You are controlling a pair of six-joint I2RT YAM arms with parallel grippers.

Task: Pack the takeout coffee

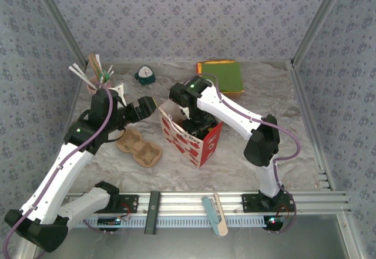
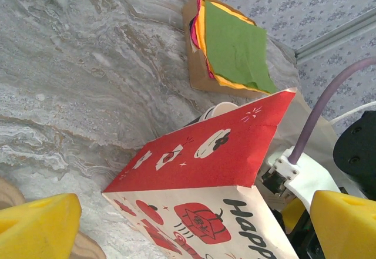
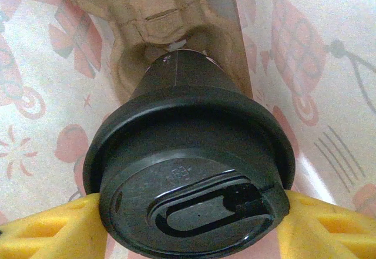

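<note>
Backdrop: grey-blue patterned walls [image 1: 176, 12] on 3 sides; marbled worktop [image 1: 282, 100].
Bag: red/white printed paper bag [image 1: 202, 147], upright mid-worktop, top open.
Right claw [image 3: 188, 226]: down inside bag, yellow fingers [image 3: 47, 229] pressed on both sides of lidded cup [image 3: 188, 171], gripping it just above the lid rim.
Lidded cup: dark w/ black lid, inside bag, base at a pocket of inner carrier [image 3: 147, 12]; can't tell if seated.
Left claw [image 1: 148, 107]: spread wide, holding nothing, just left of bag, above worktop.
2nd cup: white rim [image 2: 220, 109] peeks over bag's edge in left wrist view; rest hidden.
Spare carrier [image 1: 139, 147]: brown cardboard, on worktop left of bag.
Back edge: pink cup of straws [image 1: 97, 80] at left, teal item [image 1: 145, 74] mid, coloured sheet stack [image 1: 221, 76] w/ green on top.
</note>
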